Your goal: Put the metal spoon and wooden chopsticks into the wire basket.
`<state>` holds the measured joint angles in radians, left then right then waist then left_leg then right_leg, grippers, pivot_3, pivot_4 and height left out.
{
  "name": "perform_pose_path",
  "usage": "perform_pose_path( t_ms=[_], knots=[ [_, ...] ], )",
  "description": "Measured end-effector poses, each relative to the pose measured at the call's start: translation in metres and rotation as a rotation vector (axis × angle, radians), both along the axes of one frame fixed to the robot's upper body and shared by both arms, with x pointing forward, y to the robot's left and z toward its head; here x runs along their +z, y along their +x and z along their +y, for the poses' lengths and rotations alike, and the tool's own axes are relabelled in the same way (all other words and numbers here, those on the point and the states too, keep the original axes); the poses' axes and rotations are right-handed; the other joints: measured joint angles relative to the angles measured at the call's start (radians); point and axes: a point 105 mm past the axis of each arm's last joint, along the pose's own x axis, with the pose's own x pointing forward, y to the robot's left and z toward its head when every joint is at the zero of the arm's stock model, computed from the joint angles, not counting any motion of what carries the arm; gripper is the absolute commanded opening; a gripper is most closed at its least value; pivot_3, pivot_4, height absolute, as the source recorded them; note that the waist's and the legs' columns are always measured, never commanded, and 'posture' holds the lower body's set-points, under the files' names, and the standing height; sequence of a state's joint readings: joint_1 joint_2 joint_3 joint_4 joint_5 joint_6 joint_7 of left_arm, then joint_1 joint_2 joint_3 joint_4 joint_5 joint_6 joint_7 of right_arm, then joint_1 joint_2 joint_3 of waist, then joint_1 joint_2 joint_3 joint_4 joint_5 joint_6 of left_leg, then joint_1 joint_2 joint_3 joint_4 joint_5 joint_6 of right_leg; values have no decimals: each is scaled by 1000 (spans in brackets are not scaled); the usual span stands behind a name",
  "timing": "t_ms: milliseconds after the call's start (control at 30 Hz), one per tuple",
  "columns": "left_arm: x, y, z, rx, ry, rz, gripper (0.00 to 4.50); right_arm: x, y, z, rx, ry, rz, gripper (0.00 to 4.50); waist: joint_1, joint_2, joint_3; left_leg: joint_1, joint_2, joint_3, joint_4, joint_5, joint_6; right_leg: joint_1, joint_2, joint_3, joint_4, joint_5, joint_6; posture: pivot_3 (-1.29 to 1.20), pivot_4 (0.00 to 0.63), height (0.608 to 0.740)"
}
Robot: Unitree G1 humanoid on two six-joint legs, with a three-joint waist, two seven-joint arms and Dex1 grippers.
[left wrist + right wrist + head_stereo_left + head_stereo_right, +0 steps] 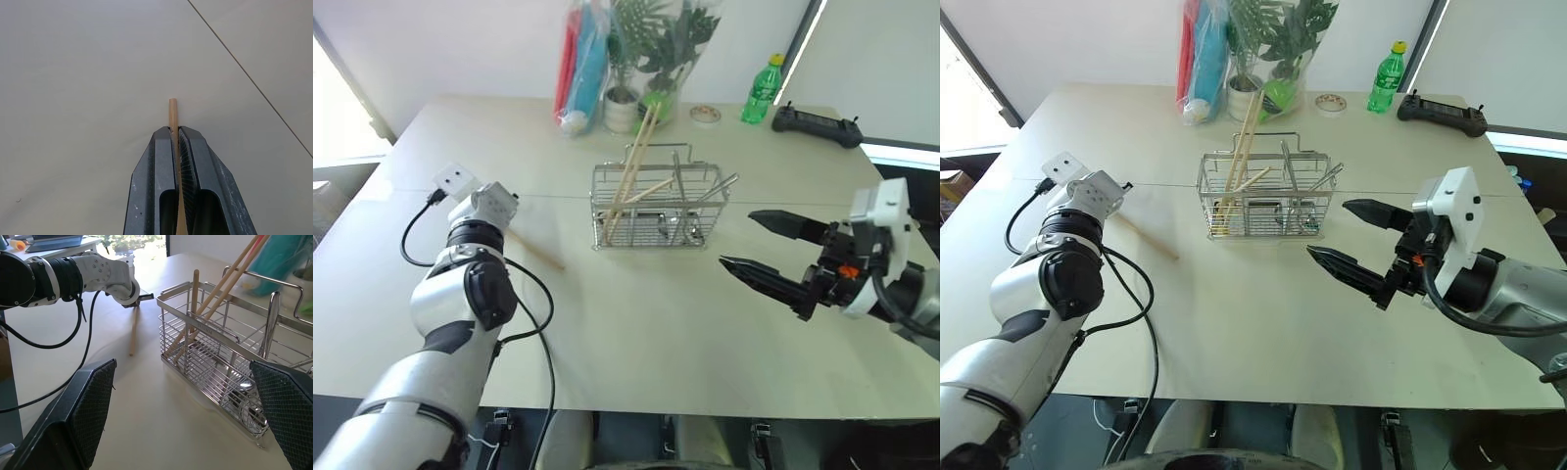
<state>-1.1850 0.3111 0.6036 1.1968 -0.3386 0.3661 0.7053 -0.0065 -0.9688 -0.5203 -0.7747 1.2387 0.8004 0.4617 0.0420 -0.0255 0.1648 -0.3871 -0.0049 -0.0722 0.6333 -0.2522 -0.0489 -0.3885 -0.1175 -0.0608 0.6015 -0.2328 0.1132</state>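
Note:
One wooden chopstick (pixel 538 252) lies flat on the pale table, left of the wire basket (pixel 651 231). My left gripper (pixel 176 130) is shut on that stick's end, and a short tip (pixel 172 110) pokes out past the fingers. Three more chopsticks (pixel 631 172) lean inside the basket's left part. A metal spoon handle (pixel 677 182) stands in its right part, with another metal handle (pixel 721 188) slanting beside it. My right gripper (pixel 737 238) hovers open to the right of the basket, pointing at it, with nothing between its fingers.
A potted plant (pixel 623 106), a coloured wrapped bundle (pixel 579 69), a tape roll (pixel 705 115), a green bottle (pixel 763 90) and a black controller (pixel 817 124) line the table's far edge. A black cable (pixel 540 323) loops off my left wrist.

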Motion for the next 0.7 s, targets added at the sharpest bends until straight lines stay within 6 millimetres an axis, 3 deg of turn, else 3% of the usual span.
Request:
perform_pose_path(
  t_ms=[200, 300, 333, 400, 500, 600, 700],
  knots=[
    [5, 2, 4, -11, -21, -25, 22, 1, 1, 1, -2, 1, -7, 4500, -2, -1, 0, 0, 0, 0, 0, 0, 0, -1, 0, 0, 0, 0, 0, 0, 150, 701],
    [35, 14, 7, -43, -58, -186, 22, 1, 1, 1, 0, 0, -5, 4500, -2, -3, 2, -3, 0, 0, 0, 0, 0, -3, 0, 0, 0, 0, 0, 0, 150, 701],
    [53, 20, 9, -66, -58, -275, 22, 1, 1, 1, 1, 0, -5, 4500, -3, -3, 2, -3, 0, 0, 0, 0, 0, -3, 0, 0, -1, 0, 0, 0, 150, 701],
    [109, 30, 19, -131, -17, -525, 22, 1, 1, 0, 3, -2, -3, 4500, -4, -4, 2, -4, 0, 1, -1, 0, 0, -4, 0, 0, -2, 0, 0, 0, 150, 701],
    [202, 23, 27, -261, 113, -900, 22, -1, 1, -1, 4, -5, 10, 4500, -5, -3, 2, -3, 0, 2, -2, 0, 0, -4, 0, 0, -3, 0, 0, 0, 150, 701],
    [282, -1, 8, -493, 262, -1221, 22, -4, 0, -2, 8, -9, 30, 4500, -2, -3, 2, -4, 0, 3, -3, 0, 0, -3, 0, 0, -4, 0, 0, 0, 150, 701],
    [330, -32, -30, -753, 387, -1432, 22, -10, -2, -3, 13, -15, 57, 4500, 0, -3, 2, -4, 0, 2, -1, 0, 0, -2, 0, 0, -4, 0, 0, 0, 150, 701]
  ],
)
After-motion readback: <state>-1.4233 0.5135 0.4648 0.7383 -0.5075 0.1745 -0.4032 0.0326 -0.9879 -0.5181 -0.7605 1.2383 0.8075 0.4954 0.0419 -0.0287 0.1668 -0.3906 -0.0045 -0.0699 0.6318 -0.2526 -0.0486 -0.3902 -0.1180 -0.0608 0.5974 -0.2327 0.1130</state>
